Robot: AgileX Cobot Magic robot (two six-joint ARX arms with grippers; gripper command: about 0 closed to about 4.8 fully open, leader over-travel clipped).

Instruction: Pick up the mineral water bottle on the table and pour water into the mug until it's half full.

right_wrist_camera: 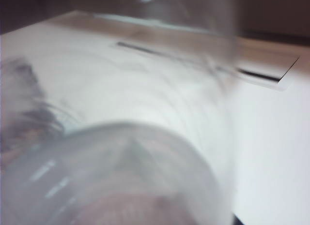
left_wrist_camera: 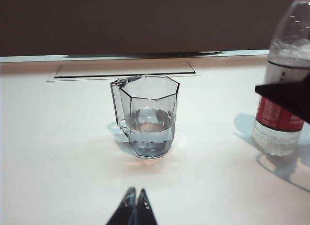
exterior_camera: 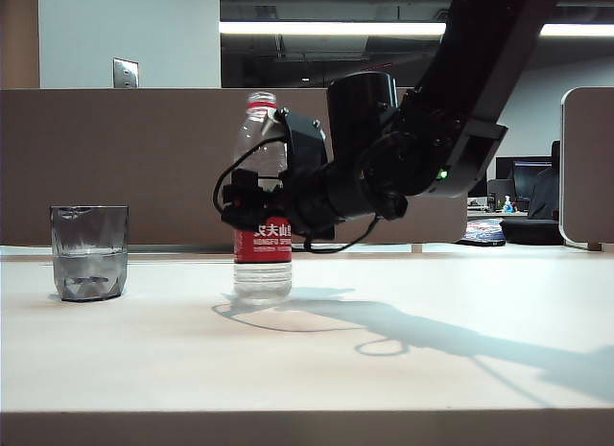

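Observation:
The mineral water bottle point(exterior_camera: 262, 276) stands upright on the table point(exterior_camera: 384, 369), its red-and-white label at mid height. My right gripper point(exterior_camera: 251, 204) reaches in from the right and sits around the bottle at label height; its jaws are hidden, so whether it grips is unclear. In the right wrist view the bottle point(right_wrist_camera: 121, 176) fills the picture as a blur. The mug point(exterior_camera: 88, 251) stands apart to the left, holding water to roughly a third or half. The left wrist view shows the mug point(left_wrist_camera: 147, 116), the bottle point(left_wrist_camera: 286, 55) and my left gripper point(left_wrist_camera: 135, 192), shut and empty, short of the mug.
Brown partition panels point(exterior_camera: 153, 158) close off the back of the table. A rectangular cable hatch point(left_wrist_camera: 126, 70) lies flush in the table top behind the mug. The table's brownish front edge point(exterior_camera: 307, 429) runs along the near side. Office clutter point(exterior_camera: 484, 233) sits at the far right.

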